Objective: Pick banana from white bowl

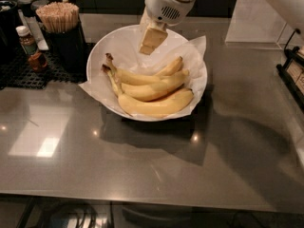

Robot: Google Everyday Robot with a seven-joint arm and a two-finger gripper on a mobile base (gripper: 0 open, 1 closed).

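One white bowl (pixel 105 44), one crinkled white paper liner (pixel 196 49), and one bunch of bananas (pixel 154 98). We can separate three bananas for sure. Overlap hides whether there is a fourth. Two dark stem ends show on the bunch's left side.

The bowl sits toward the far edge of the grey counter (pixel 142 175), a bit left of the middle. The paper lines it and spills over the rim on the left side and at the far right. The bananas lie on the paper inside the bowl, stacked on their sides, with stems left and tips right. That is where the task's thing is: in the bowl, not lifted.

In the far left corner there is one dark cup (pixel 69 49) packed with upright wooden sticks (pixel 58 15). It stands just beside the bowl's left rim on one black mat (pixel 26 72). One small brown bottle with a white cap (pixel 27 41) stands on the same mat, left of the cup. More dark containers sit behind it, too dim to count.

One arm (pixel 167 3), a white housing with a vent grille, comes in over the far edge. Its gripper (pixel 152 41) points down and slightly left, hanging above the far inner part of the bowl. It is apart from the bananas and just beyond the topmost one. We cannot tell whether the gripper is wide or narrow. Nothing shows held in it.
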